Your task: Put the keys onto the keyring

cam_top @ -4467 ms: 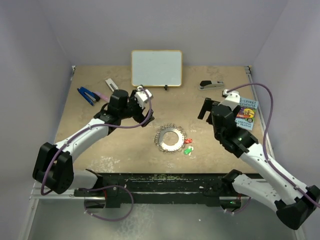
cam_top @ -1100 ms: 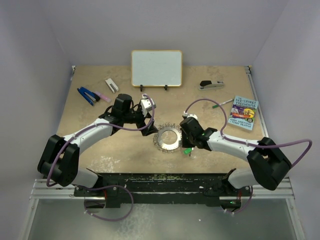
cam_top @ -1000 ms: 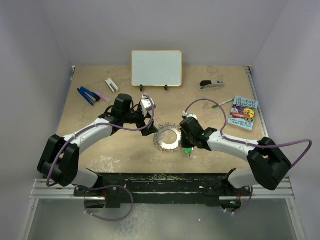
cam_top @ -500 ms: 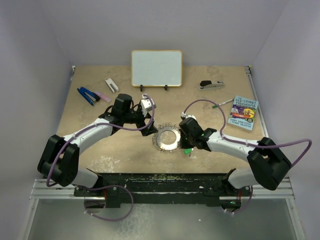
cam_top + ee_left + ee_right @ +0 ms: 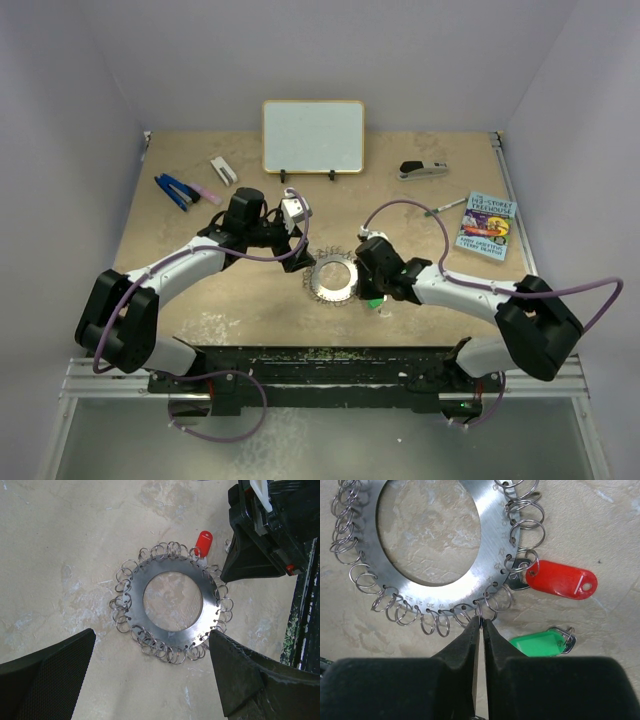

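Left fingers (image 5: 55,675) spread wide, either side of keyring (image 5: 172,567), which lies flat at centre frame on tabletop (image 5: 60,540). Right fingers (image 5: 460,655) pressed almost together, tips at small loop on ring's lower rim; whether wire is nipped cannot be told. Red key (image 5: 560,580) touches rim, centre right; green key (image 5: 535,642) lies loose, lower right. Judged: plate stiff and slippery, keys light; take them by plastic heads.

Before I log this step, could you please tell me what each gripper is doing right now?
Left gripper: open wide, holding nothing.
Right gripper: shut, tips at the rim of the keyring; whether a loop is pinched cannot be told.
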You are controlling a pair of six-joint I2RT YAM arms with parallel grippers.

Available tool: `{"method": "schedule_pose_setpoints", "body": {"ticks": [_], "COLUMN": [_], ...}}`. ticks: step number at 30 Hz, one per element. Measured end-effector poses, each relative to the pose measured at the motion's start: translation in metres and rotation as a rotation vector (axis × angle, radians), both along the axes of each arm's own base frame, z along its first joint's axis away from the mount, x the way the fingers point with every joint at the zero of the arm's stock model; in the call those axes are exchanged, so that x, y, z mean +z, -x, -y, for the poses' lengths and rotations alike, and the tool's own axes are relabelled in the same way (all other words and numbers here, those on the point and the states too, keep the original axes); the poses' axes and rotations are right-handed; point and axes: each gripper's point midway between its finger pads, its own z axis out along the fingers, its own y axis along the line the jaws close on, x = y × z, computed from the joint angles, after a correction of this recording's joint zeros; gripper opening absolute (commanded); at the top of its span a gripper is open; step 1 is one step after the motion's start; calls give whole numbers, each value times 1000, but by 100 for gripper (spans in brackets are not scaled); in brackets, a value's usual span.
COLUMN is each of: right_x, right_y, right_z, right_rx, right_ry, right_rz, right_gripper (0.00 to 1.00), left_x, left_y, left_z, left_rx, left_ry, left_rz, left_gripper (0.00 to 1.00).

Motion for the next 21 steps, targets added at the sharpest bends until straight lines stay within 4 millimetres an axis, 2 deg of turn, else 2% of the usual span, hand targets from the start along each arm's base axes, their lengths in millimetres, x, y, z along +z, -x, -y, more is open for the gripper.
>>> {"method": "schedule_pose_setpoints", "body": {"ticks": [5,11,16,21], "right_x": [10,29,27,16], "right_y": [3,2,4,7], "right_z": [-1,-3,-7,-12], "right_rx": [0,-15,-17,-7], "right_ry": [-13,-51,-58,-45], "right_rz": [21,62,54,33], "right_gripper": [21,25,25,25], "left_x": [0,0,0,0], "left_y": [0,0,1,1], "left_z": [0,0,0,0], "left_rx": [0,0,-3,-3], "left_ry": [0,0,1,0], "left_rz": [0,0,-2,-4], "left_gripper": [98,98,98,98]}}
